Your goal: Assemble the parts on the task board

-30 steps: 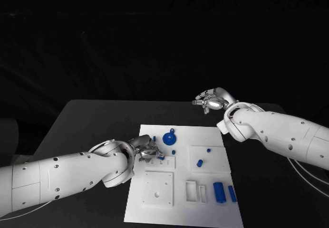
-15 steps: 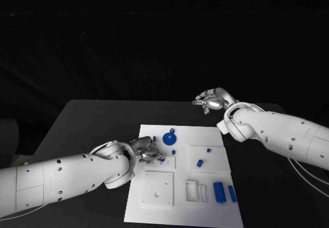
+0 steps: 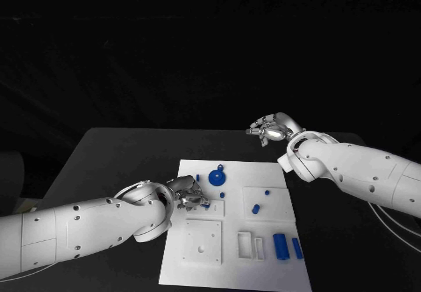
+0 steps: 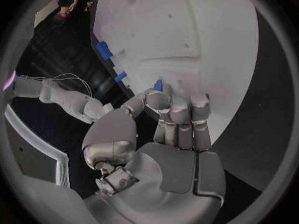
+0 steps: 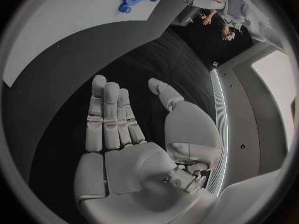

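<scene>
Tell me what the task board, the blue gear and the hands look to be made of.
Task board: likely matte white plastic, flat with moulded recesses and no glare.
Gear: probably plastic too, a solid even blue with crisp teeth.
Left hand and right hand: silver with a satin sheen; metal or coated plastic, the look leaves it open.

The black table carries the white task board.

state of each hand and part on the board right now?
left robot hand: over the task board, pinching a small blue part
right robot hand: off the board, fingers apart, holds nothing
blue gear: lying flat on the board
two blue cylinders: lying side by side, not yet inserted
</scene>
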Controlling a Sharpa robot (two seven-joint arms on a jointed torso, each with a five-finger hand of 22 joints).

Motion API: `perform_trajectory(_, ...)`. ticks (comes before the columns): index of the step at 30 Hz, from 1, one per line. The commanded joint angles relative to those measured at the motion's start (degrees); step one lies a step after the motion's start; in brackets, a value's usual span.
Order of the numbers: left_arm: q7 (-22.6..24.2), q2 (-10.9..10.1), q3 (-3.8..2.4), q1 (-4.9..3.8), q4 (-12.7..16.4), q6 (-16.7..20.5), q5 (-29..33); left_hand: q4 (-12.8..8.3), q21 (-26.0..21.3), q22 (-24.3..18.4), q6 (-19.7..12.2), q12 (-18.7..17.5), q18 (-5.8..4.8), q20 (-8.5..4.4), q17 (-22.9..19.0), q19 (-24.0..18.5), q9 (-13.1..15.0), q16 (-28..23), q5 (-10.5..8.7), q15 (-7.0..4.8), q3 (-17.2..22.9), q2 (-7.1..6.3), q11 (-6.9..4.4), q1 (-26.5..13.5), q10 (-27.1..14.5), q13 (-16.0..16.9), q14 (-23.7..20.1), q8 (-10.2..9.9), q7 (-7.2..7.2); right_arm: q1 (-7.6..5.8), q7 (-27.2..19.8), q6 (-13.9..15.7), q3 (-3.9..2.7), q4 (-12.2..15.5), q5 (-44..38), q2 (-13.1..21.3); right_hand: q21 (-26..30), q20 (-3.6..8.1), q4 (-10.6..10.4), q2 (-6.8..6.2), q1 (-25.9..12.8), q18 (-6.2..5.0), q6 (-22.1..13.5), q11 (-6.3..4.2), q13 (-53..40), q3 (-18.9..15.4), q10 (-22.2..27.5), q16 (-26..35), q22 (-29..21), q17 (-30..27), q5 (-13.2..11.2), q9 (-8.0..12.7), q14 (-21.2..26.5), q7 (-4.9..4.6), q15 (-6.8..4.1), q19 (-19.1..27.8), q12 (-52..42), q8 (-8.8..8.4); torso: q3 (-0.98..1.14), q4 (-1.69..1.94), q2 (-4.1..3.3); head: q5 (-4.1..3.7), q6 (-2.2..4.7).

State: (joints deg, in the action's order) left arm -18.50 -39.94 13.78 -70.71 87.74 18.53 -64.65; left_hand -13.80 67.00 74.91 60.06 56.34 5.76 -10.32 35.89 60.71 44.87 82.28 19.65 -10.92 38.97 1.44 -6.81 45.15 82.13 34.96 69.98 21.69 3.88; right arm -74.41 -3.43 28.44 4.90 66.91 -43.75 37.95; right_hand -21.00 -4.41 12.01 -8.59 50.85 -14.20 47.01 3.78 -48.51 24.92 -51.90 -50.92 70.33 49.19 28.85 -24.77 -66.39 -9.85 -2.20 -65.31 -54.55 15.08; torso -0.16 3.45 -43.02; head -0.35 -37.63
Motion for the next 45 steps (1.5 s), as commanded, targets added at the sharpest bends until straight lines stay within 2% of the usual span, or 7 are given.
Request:
perform_trajectory(1, -0.6, -0.1, 0.05, 0.10, 0.1, -2.0, -0.8, 0.2, 0.3, 0.2, 11.8, 0.1, 0.76, -5.20, -0.1, -0.4, 1.0, 0.1, 0.24, -2.74, 0.0, 0.41, -1.17, 1.2, -1.5, -0.1, 2.3, 0.3, -5.54, 0.02, -0.1, -0.9, -0.03, 0.0, 0.1, 0.0, 0.2, -0.04, -0.3, -0.18, -0.6, -0.80, -0.2, 0.13, 0.1, -0.1, 0.4, 0.2, 0.1, 0.1, 0.2, 0.1, 0.4, -0.43, -0.06, 0.2, -0.2, 0.22, -0.03, 0.01, -0.01, 0.03, -0.01)
perform_trajectory(16, -1.3, 0.0, 0.05, 0.15, 0.5, -5.7, -0.8, 0.1, 0.3, 0.2, 11.8, 0.1, 0.74, -5.17, -0.1, -0.4, 1.0, 0.1, 0.18, -2.71, 0.0, 0.30, -1.16, 1.4, -1.5, -0.1, 2.3, 0.2, -5.54, 0.08, -0.1, -1.1, -0.02, -0.1, 0.4, -0.2, 0.3, -0.05, -0.3, -0.13, -0.6, -0.79, -0.2, 0.13, 0.2, -0.1, 0.5, 0.3, 0.1, 0.1, 0.2, 0.1, 0.4, -0.44, -0.05, 0.2, -0.3, 0.22, -0.02, -0.02, -0.04, 0.07, -0.13)
perform_trajectory(33, -1.9, -0.2, 0.04, 0.15, 0.3, -6.2, -0.7, 0.2, 0.3, 0.2, 11.9, 0.2, 0.62, -5.05, -0.3, -0.5, 1.1, 0.2, 0.72, -2.63, -0.3, 0.68, -1.13, 1.5, -1.5, -0.3, 2.2, 0.1, -5.51, 0.08, -0.1, -1.1, -0.02, -0.1, 0.4, -0.2, 0.3, -0.05, -0.3, -0.12, -0.7, -0.80, -0.2, 0.14, 0.3, -0.1, 0.5, 0.3, 0.1, 0.1, 0.3, 0.1, 0.4, -0.44, -0.05, 0.3, -0.3, 0.22, -0.02, 0.00, -0.02, 0.10, -0.09)
perform_trajectory(45, -2.3, -0.4, 0.03, 0.15, 0.3, -6.6, 0.1, 0.0, 0.4, 0.2, 12.1, 0.4, 0.59, -5.01, -0.3, -0.6, 1.1, 0.4, 1.75, -2.64, -0.4, 0.83, -1.16, 1.5, -1.4, -0.4, 2.3, 0.1, -5.55, 0.08, -0.1, -1.1, -0.02, -0.1, 0.4, -0.2, 0.4, -0.05, -0.3, -0.11, -0.7, -0.79, -0.2, 0.14, 0.3, -0.2, 0.6, 0.3, 0.1, 0.1, 0.3, 0.1, 0.4, -0.45, -0.04, 0.3, -0.4, 0.22, -0.04, -0.01, 0.00, 0.16, -0.15)
